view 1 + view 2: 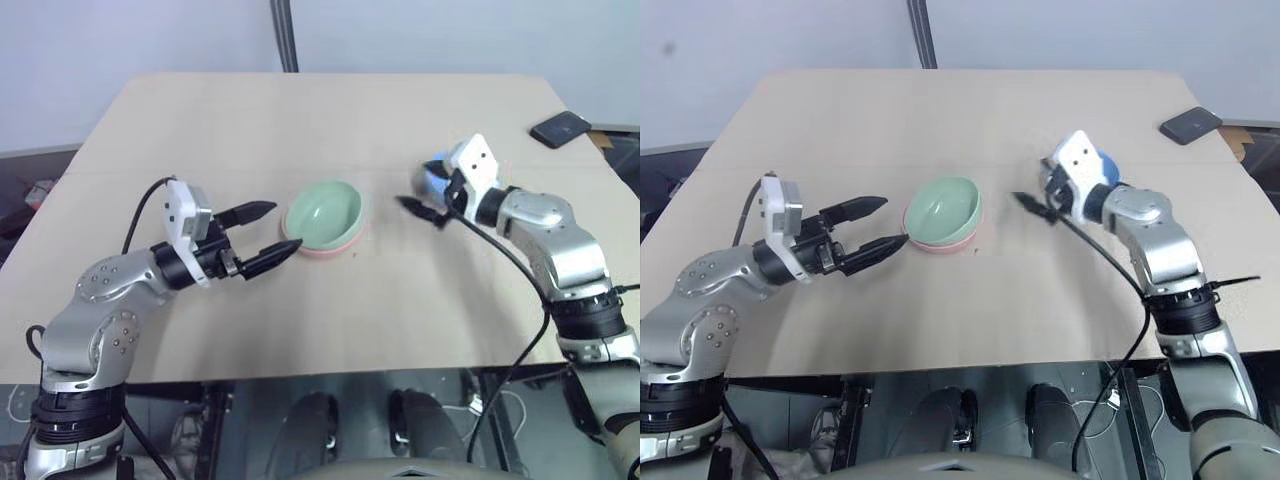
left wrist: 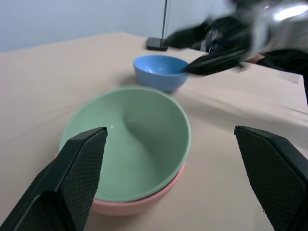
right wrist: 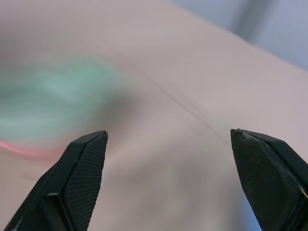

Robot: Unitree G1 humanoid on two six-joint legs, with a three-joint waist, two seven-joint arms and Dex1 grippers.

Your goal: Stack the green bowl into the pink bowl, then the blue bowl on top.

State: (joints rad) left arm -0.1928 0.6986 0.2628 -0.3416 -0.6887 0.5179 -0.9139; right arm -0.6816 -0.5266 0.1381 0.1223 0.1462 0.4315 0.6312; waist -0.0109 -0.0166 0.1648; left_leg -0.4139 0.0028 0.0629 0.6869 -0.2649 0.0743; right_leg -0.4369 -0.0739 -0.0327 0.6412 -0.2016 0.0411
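Green bowl [image 1: 324, 212] already nested in pink bowl [image 1: 330, 246] at bench [image 1: 250, 130] centre, blue bowl [image 2: 160, 71] at its 3 o'clock beside the spread, empty right gripper [image 1: 425, 198]; left gripper [image 1: 264, 233] also released; should pinch blue rim squarely, lift clear.

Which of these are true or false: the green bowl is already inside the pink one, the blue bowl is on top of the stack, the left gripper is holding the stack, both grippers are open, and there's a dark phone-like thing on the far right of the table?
1. The green bowl sits nested in the pink bowl. True.
2. The blue bowl is on top of the stack. False: it stands on its own on the table, beside the right gripper.
3. The left gripper is holding the stack. False: its fingers stand apart beside the bowls, gripping nothing.
4. Both grippers are open. True.
5. A dark flat object lies near the table's far right corner. True.
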